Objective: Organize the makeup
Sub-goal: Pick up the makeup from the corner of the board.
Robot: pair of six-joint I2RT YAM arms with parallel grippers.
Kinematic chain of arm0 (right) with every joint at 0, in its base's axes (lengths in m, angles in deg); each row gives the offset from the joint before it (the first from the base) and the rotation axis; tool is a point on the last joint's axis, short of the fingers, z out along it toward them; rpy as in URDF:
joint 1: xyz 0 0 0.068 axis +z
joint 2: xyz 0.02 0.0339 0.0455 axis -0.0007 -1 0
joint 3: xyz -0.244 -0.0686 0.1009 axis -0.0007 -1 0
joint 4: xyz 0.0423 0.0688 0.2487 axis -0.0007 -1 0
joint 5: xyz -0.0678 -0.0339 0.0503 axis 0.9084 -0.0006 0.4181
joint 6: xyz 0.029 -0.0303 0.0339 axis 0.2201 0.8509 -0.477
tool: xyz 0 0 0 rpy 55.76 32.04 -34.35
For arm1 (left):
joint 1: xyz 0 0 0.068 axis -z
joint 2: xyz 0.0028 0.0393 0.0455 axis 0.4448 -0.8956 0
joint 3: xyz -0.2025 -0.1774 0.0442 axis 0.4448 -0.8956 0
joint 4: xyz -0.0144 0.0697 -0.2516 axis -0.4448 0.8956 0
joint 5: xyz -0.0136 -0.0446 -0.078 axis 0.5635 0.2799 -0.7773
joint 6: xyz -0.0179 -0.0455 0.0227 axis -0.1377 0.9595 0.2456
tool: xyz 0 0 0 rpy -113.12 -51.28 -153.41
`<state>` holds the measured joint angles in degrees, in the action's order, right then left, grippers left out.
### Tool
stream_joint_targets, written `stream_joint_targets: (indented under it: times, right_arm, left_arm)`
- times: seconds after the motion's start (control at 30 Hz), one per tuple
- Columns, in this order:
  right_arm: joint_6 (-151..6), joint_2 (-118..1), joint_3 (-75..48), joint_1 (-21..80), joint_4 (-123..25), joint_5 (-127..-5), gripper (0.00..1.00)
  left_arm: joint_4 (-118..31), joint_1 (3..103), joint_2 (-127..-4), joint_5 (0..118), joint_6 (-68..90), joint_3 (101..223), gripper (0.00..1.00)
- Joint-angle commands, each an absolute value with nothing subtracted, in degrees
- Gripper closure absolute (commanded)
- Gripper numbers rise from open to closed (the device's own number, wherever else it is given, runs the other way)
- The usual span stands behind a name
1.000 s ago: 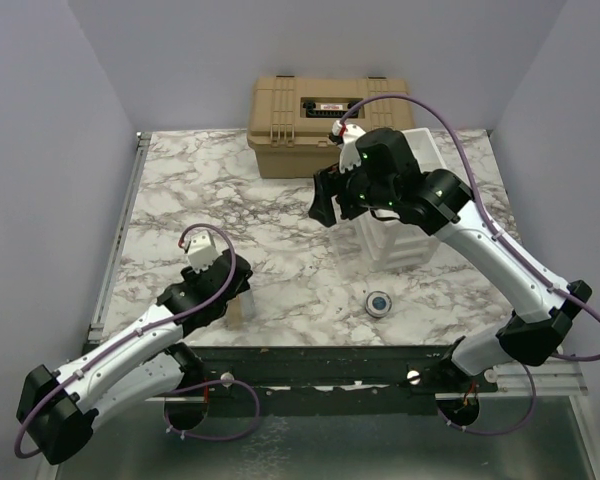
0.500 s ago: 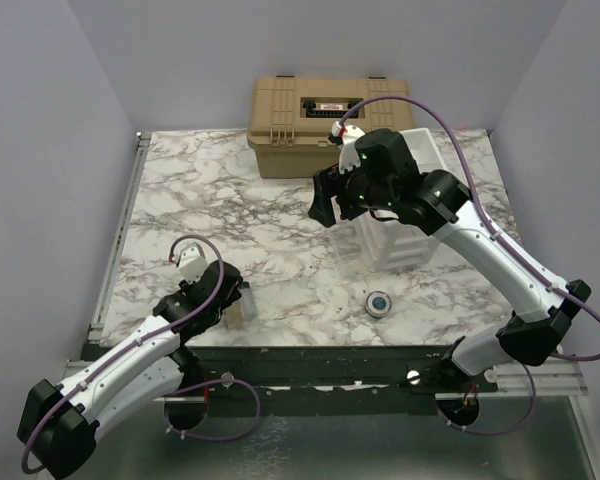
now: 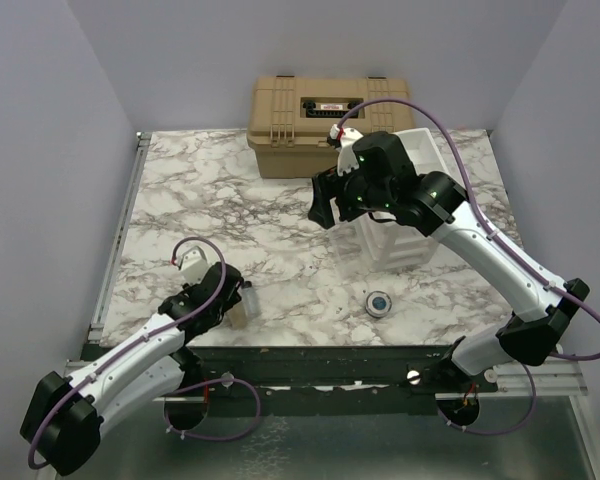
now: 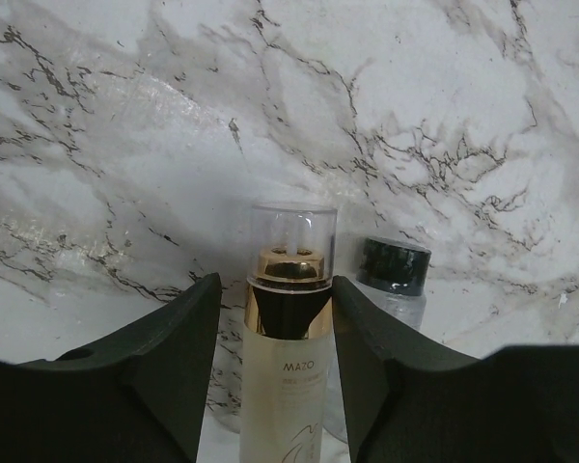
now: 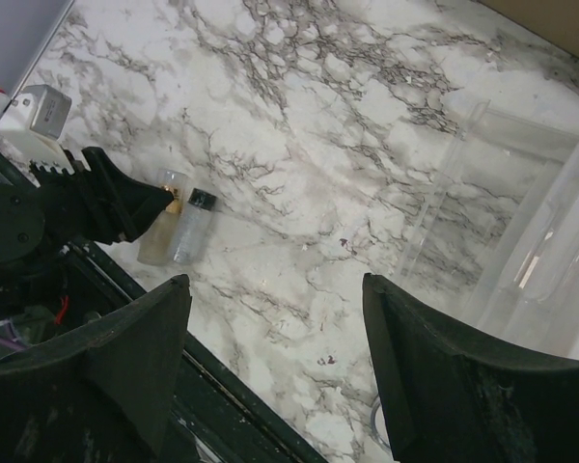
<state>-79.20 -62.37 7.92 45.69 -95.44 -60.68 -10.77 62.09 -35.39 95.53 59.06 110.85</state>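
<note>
A clear bottle (image 4: 288,357) with a gold collar and clear cap stands between the fingers of my left gripper (image 4: 275,285). The right finger touches its collar and a thin gap shows on the left. A second clear bottle (image 4: 393,275) with a black cap stands just behind it to the right. From above, both bottles (image 3: 242,303) sit near the table's front edge at my left gripper (image 3: 230,300). A small round dark jar (image 3: 379,301) lies at the front centre. My right gripper (image 3: 325,205) hangs open and empty high over the table's middle.
The white clear organizer (image 3: 395,240) stands at centre right under the right arm, and shows in the right wrist view (image 5: 521,251). A tan hard case (image 3: 325,110) sits closed at the back. The table's front edge (image 3: 310,348) runs close to the bottles.
My left gripper has come down around the gold-collared bottle and its jaws have narrowed on it. The right arm has hardly moved.
</note>
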Motion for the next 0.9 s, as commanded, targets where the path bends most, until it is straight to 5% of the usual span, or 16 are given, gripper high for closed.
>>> stream_joint_targets:
  times: [0.0, 0.43, 0.87]
  right_arm:
    - [-79.1, -62.0, 7.2, 45.7, -93.8, -60.8, 0.23]
    - [-79.5, -62.4, 5.3, 45.7, -92.9, -61.9, 0.22]
    - [-83.0, -61.1, -1.0, 45.8, -87.8, -66.9, 0.22]
  left_arm:
    - [-12.7, 61.6, -36.6, 94.8, 57.8, 110.5, 0.49]
    - [-18.9, 60.7, -40.8, 92.5, 56.7, 108.4, 0.50]
    - [-19.5, 59.9, -38.0, 93.2, 52.4, 113.9, 0.74]
